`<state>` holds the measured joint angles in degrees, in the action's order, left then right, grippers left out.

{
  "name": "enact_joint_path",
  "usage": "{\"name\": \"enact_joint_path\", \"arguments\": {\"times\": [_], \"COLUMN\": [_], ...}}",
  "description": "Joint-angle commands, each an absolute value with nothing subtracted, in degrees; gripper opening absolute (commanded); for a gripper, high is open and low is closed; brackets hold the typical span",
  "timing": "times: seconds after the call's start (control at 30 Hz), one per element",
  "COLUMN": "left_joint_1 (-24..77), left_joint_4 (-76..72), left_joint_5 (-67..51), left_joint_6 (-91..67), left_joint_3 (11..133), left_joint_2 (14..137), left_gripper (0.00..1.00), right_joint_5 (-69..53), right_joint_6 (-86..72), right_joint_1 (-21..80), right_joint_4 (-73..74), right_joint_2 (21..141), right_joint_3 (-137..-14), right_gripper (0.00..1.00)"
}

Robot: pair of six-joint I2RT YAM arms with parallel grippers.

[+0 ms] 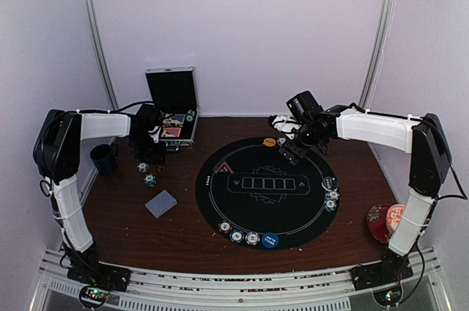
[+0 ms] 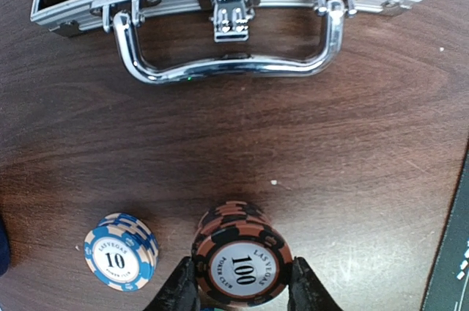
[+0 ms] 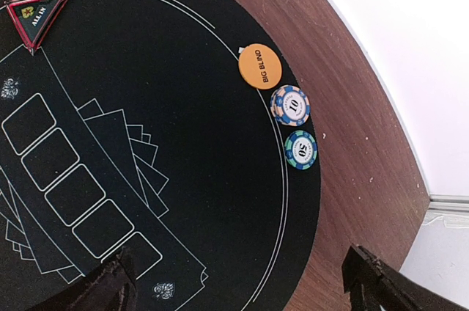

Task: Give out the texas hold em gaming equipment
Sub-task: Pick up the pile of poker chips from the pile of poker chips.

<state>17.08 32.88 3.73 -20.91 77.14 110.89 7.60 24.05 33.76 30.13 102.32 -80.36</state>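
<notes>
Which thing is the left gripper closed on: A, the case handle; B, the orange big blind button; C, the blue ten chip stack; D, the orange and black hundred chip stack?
D: the left gripper pinches the hundred chip stack from both sides, while the ten chip stack stands free beside it.

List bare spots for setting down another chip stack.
Free: mat centre between triangle marker and right-rim chips; tabletop between card deck and near edge. Crowded: before the case, left hand on the 100 stack beside the 10 stack.
</notes>
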Motion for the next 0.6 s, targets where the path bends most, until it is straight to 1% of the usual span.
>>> {"name": "enact_joint_path", "arguments": {"times": [0.0,0.4,0.57], "left_joint_1": [16.70,16.65,16.69], "left_joint_4": [31.06,31.07,31.11], "left_joint_5": [2.96,3.49,3.08], "left_joint_6": [-21.37,-21.27,-20.75], "left_joint_3": [76.67,76.30,76.28], "left_joint_2": [106.99,104.59,106.81], "left_gripper": [0.28,0.28,0.31], "right_joint_5": [8.70,8.79,8.79], "right_joint_6": [24.17,24.17,24.17], "right_joint_1": [34.10,34.10,34.10], "right_joint_4": [29.26,29.19,29.27], "right_joint_2": [102.12,101.91,102.04], "right_joint_3": [-79.90,-79.84,-79.90], "right_gripper": [1.00,1.00,1.00]}}
